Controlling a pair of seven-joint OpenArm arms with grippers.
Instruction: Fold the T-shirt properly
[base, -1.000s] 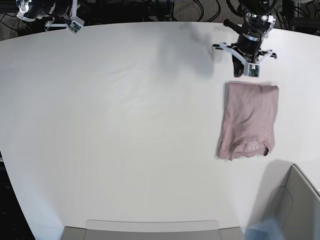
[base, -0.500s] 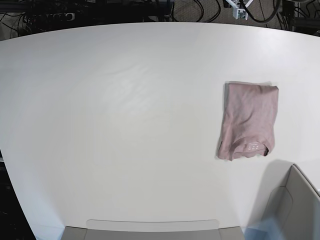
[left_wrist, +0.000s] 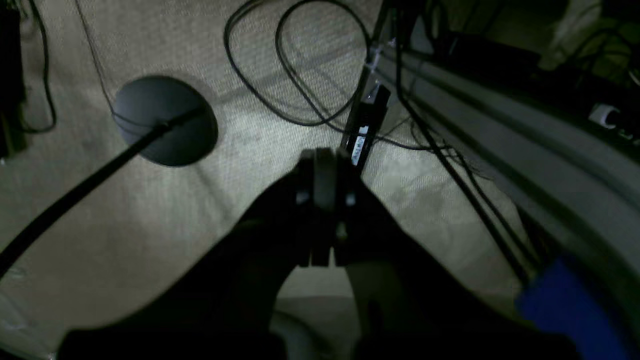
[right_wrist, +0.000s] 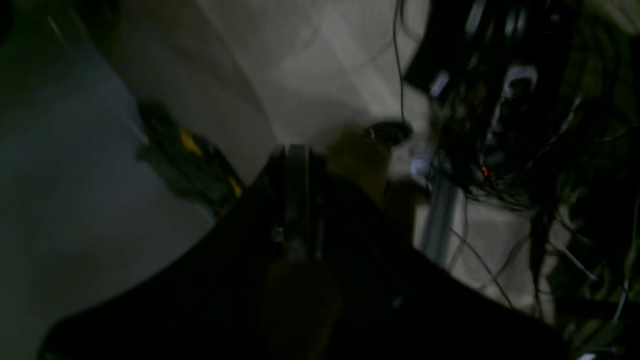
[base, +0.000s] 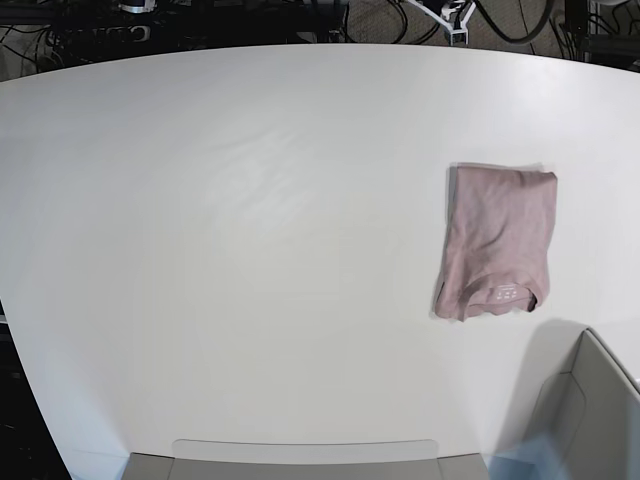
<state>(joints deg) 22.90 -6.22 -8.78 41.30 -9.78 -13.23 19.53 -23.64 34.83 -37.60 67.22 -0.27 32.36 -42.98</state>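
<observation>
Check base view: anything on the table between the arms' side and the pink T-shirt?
Nothing visible. The folded dusty-pink cotton T-shirt lies alone on the white table; the bare tabletop runs uninterrupted to the far edge.

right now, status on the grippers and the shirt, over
Left gripper shut, empty, off the table. Right gripper shut, empty, off the table too. T-shirt folded, lying flat on the white table. Nothing in the way.

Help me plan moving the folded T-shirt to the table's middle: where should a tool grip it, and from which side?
Grip the T-shirt at its far folded edge, coming from above at the far side. That edge lies straight and layered, so one pinch probably catches every layer; the near collar end is uneven.
</observation>
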